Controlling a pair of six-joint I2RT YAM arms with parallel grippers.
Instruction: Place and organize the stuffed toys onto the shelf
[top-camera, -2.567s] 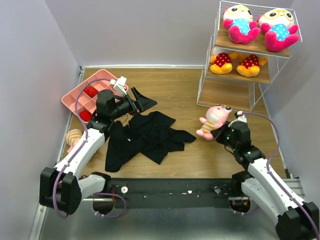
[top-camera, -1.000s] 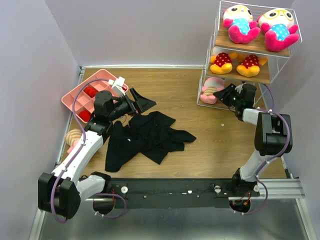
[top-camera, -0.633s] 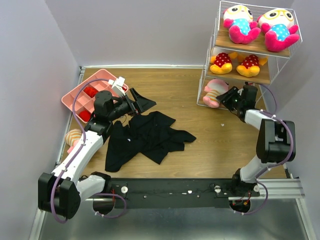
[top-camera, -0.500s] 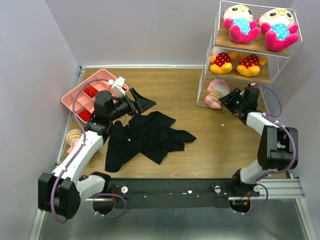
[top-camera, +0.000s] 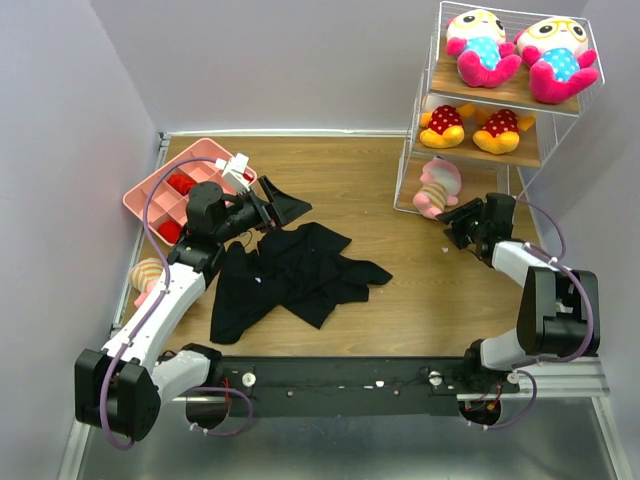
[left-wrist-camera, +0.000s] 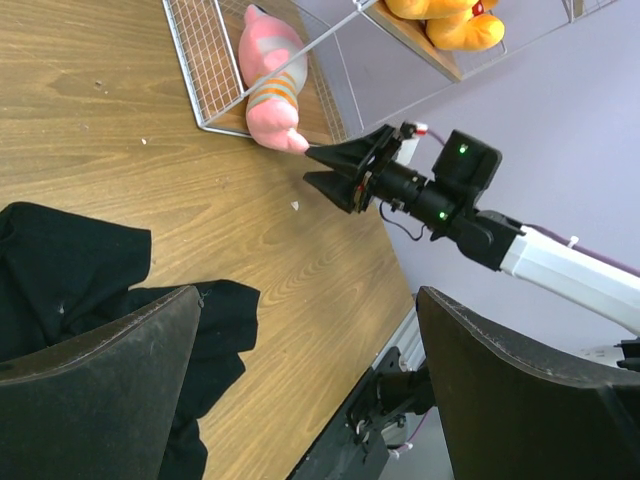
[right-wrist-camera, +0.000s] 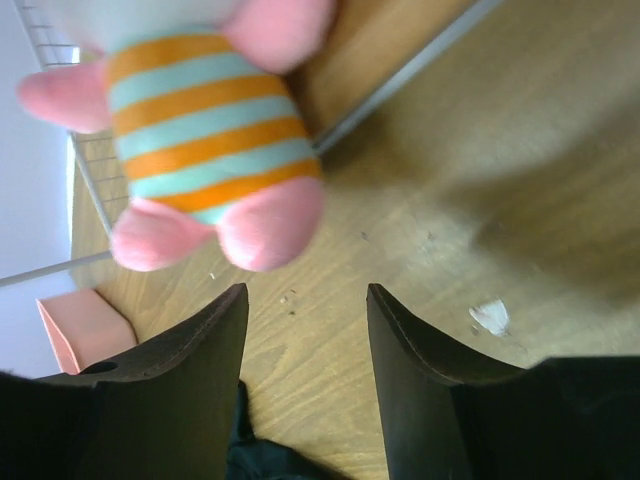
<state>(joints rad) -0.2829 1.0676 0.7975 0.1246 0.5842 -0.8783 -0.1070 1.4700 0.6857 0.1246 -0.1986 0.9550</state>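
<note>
While my left claw (top-camera: 288, 200) and right claw (right-wrist-camera: 305, 300) gape empty, six dolls show.
One pink doll (top-camera: 148, 272) by my left arm; one striped doll (right-wrist-camera: 205, 140) just beyond my right claw on the shelf's (top-camera: 465, 180) bottom board; two yellow dolls (top-camera: 441, 126) above; two blue dolls (top-camera: 478, 45) topmost.

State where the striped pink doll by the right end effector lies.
The doll lies on the shelf's bottom board, top view right, under the yellow-orange dolls, near the right end effector.

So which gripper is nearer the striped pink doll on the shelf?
Right. The right gripper is just in front of the doll; the left gripper is far off, by the black cloth.
</note>
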